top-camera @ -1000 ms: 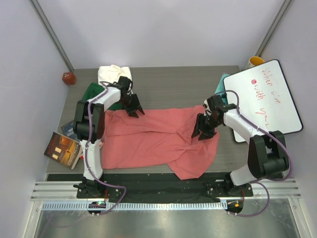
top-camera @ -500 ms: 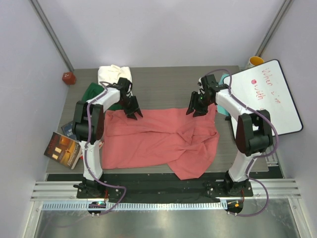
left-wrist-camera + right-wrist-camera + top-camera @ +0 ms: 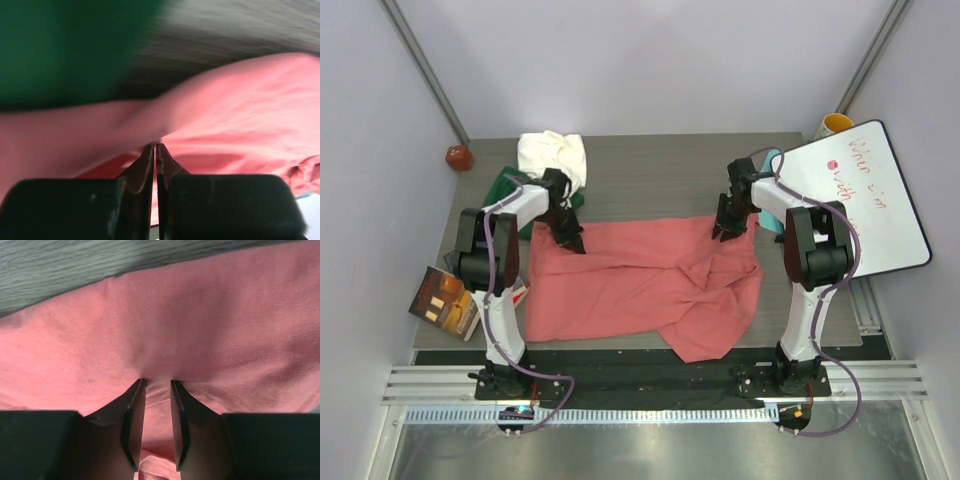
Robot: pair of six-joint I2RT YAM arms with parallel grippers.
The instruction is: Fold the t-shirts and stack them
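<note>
**Operator:** Where is the shirt, and what do I have hold of?

**Describer:** Top view: the salmon-pink shirt (image 3: 640,285) lies spread and rumpled across the middle of the bench (image 3: 660,165). Your left tool (image 3: 156,146) is at the shirt's 10 o'clock corner, its jaws pressed together on a thin fold of pink cloth. Your right tool (image 3: 155,382) is at the 2 o'clock corner. Its jaws stand narrowly apart, tips down on the cloth with a small ridge between them. I cannot tell whether that ridge is truly gripped.

**Operator:** How do I do this fold well?

**Describer:** My judgement: make sure of the right pinch before you lift. Then raise both corners together and level, so the far edge carries toward 6 o'clock without dragging. The bunched part at 5 o'clock may want smoothing. Mind the dark green shirt (image 3: 505,185), just beside your left tool at 10 o'clock. The cream-white shirt (image 3: 552,152) sits beyond it at 11 o'clock.
</note>
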